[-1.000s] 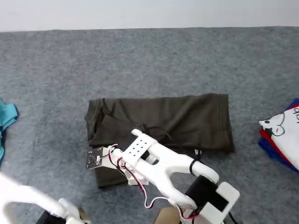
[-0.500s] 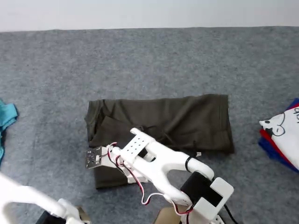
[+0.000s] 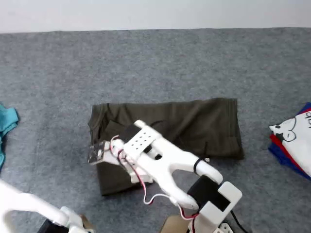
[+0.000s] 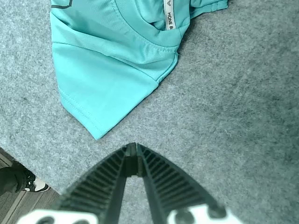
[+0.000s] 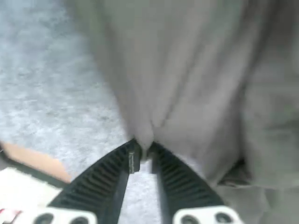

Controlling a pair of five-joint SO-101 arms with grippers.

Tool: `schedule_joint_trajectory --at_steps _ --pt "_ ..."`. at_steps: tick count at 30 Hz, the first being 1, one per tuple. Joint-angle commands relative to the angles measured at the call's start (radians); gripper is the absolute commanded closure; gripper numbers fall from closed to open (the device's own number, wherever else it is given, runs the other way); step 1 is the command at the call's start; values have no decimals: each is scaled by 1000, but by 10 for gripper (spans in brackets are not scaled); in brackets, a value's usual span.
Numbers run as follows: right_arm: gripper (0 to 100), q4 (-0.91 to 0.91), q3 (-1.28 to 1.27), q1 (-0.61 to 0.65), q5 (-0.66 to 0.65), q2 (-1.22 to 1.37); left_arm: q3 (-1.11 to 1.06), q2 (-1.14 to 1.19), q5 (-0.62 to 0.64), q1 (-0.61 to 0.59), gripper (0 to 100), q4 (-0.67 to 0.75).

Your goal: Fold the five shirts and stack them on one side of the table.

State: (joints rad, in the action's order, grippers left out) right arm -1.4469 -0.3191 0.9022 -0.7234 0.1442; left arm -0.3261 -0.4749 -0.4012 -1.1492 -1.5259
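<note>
High view: a dark olive shirt (image 3: 194,124) lies partly folded at the centre of the frame on a grey carpet (image 3: 155,63). The right arm (image 3: 165,162) stretches from the lower right across the shirt's lower left part. A teal shirt (image 3: 6,121) sits at the left edge, a stack of folded shirts (image 3: 291,138) at the right edge. The left arm (image 3: 24,203) shows at the lower left. A pale wall (image 3: 155,14) runs along the top.

Left wrist view: the left gripper (image 4: 136,156) is closed with nothing between its jaws, over carpet, apart from the teal shirt beyond it.

Right wrist view: the right gripper (image 5: 142,156) pinches a bunched fold of the olive shirt, with carpet beside it.
</note>
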Motion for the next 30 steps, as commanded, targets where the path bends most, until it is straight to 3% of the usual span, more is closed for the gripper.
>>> schedule_joint_trajectory --at_steps 1,7,16,30 --pt "841 -65 44 62 66 -21 5 -23 -31 2 992 0" --pt "838 -44 52 163 95 -99 5 -21 -38 -3 992 0" --pt "838 114 58 168 86 42 5 -21 -37 -5 992 0" --pt "872 5 316 166 84 295 5 -21 -37 -5 992 -3"
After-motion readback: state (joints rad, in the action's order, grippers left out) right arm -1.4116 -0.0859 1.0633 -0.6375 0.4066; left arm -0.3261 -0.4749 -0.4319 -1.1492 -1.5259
